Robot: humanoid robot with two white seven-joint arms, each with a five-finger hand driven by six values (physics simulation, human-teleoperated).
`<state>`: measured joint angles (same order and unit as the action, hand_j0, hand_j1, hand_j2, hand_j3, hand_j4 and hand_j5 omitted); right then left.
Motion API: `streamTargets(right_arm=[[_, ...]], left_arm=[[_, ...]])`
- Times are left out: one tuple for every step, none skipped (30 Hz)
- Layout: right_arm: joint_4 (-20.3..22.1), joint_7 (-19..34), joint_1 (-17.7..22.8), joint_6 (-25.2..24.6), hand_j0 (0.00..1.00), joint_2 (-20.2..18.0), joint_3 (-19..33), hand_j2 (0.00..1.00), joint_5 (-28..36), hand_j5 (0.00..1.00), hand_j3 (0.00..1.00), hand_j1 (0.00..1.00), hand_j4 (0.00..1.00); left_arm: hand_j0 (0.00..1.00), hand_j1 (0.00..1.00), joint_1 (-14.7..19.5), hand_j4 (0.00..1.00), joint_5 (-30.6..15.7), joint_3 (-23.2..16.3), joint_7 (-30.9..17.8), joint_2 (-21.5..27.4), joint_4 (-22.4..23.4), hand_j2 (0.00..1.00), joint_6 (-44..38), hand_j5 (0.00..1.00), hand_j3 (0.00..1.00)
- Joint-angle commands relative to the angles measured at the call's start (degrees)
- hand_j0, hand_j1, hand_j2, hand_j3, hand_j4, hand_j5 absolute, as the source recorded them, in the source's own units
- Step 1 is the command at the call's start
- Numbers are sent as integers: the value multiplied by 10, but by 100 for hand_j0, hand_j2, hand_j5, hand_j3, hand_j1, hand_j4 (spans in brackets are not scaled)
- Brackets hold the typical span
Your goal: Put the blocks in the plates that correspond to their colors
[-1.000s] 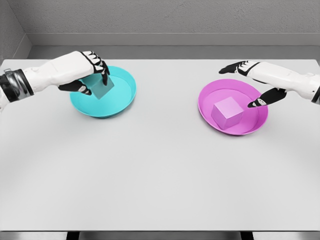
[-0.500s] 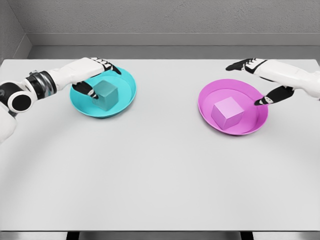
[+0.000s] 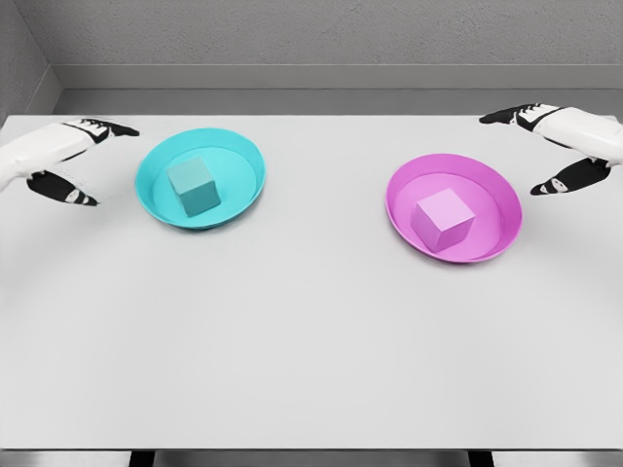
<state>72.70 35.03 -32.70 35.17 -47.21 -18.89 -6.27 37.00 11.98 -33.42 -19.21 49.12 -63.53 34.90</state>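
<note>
Both blocks sit in their matching plates, hands clear to either side

On the grey worktop (image 3: 311,341) the cyan plate (image 3: 243,156) lies far left and the magenta plate (image 3: 404,190) far right, well apart; the cyan block (image 3: 192,186) rests inside the cyan plate and the magenta block (image 3: 443,219) inside the magenta one, each a squat cube with no long axis to align to. The left hand (image 3: 63,161) hovers just left of the cyan plate, fingers spread and empty, so it is the nearer one to the cyan block, which lies to its right; the right hand (image 3: 565,146) hovers right of the magenta plate, likewise spread and empty, its block to its left. Judging by this, the sorting looks finished
</note>
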Motion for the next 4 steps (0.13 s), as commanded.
streamTargets(right_arm=[[0,0,0,-2,100,-1,1,100,4,100,100,100,100],[0,0,0,-2,100,-1,1,100,4,100,100,100,100],[1,0,0,-2,100,-1,1,100,4,100,100,100,100],[1,0,0,-2,100,-2,0,100,4,100,100,100,100]], left_arm=[[100,100,-1,100,-20,1,0,18,1,100,1,100,100],[100,100,-1,100,-20,1,0,18,2,100,1,100,100],[100,100,-1,100,-20,1,0,19,2,100,1,100,100],[100,100,-1,100,-20,1,0,20,3,100,1,100,100]])
